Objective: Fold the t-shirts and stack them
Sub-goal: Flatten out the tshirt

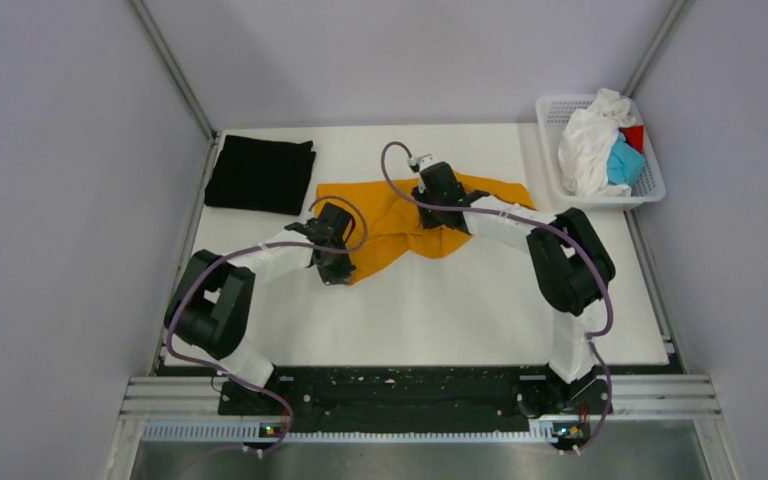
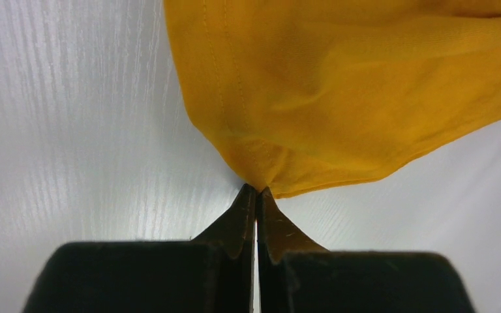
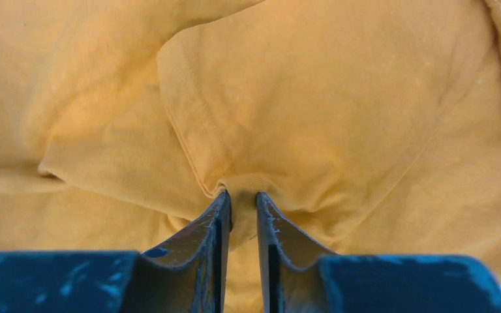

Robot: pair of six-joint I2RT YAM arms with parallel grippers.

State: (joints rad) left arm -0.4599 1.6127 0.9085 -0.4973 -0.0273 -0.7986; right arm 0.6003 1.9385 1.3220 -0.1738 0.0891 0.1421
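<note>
Pinching orange shirt [image 2: 339, 98]; overhead alone shows basket [image 1: 550, 160].

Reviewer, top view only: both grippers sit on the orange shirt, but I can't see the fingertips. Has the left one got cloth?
Observer: Yes. The left wrist view shows the left gripper shut on a hemmed corner of the orange shirt.
Reviewer: And the right one?
Observer: In the right wrist view, the right gripper pinches a bunched fold of hem, its jaws nearly together with cloth in the narrow gap.
</note>
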